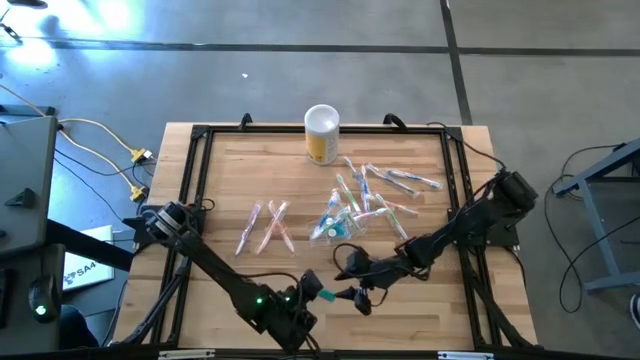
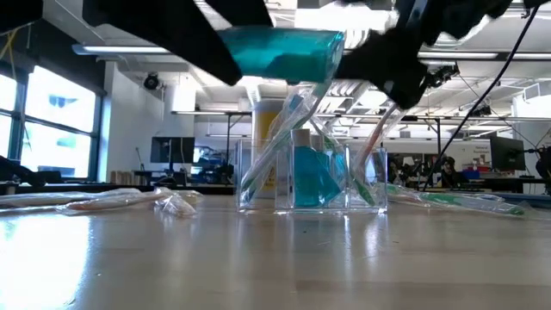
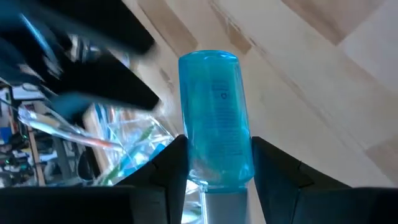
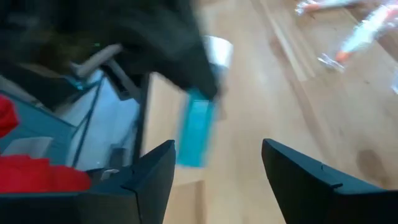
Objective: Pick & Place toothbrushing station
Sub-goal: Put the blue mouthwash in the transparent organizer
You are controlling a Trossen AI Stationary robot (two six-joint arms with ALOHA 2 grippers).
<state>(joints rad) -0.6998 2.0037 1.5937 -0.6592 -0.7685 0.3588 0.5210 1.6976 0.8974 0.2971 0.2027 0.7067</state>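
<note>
Left gripper [image 3: 214, 180] clamps a teal toothpaste tube [image 3: 215, 118] near its white-cap end, held off the table [image 1: 230, 170] around 6 o'clock. Right gripper [image 4: 217, 180] sits just at 3 o'clock of it, fingers spread, nothing between them. Clear plastic holder [image 1: 338, 222] with toothbrushes stands mid-table. More wrapped toothbrushes [image 1: 265, 226] at 9 o'clock of holder, others toward 1 o'clock. Yellow-white cup [image 1: 321, 133] at 12 o'clock edge.
</note>
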